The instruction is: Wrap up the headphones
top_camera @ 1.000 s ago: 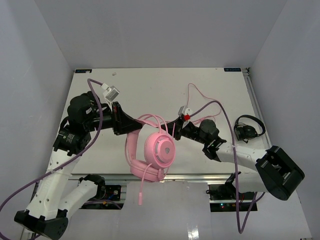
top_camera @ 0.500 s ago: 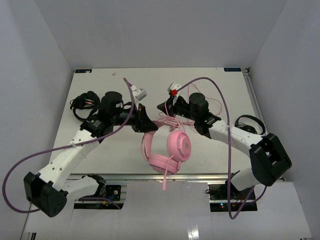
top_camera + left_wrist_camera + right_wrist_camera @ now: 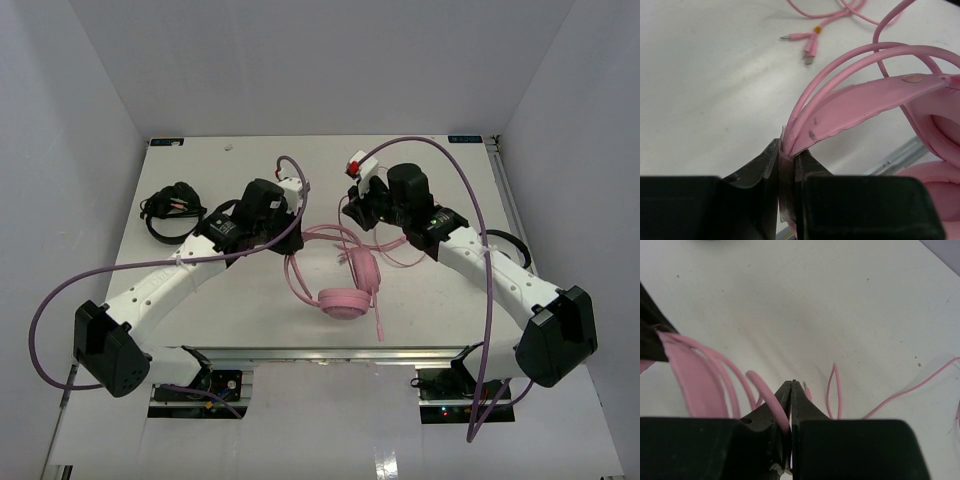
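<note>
Smooth pink headphones (image 3: 346,302), thin cable (image 3: 830,390).

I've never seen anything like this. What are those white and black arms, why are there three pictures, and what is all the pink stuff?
These are two robot arms bolted at the near edge of a white table. The wide picture comes from a fixed camera above and behind them. The other two come from a small camera on each wrist, looking at what that arm grips. The pink thing is a pair of headphones with a long thin cable. The left fingers, the black parts at the bottom, are shut on the headband, with its thin hoops beside it. The right fingers are shut on the cable. Two smaller black headsets also lie on the table: one at the left, one at the right, partly behind the right arm.
</note>
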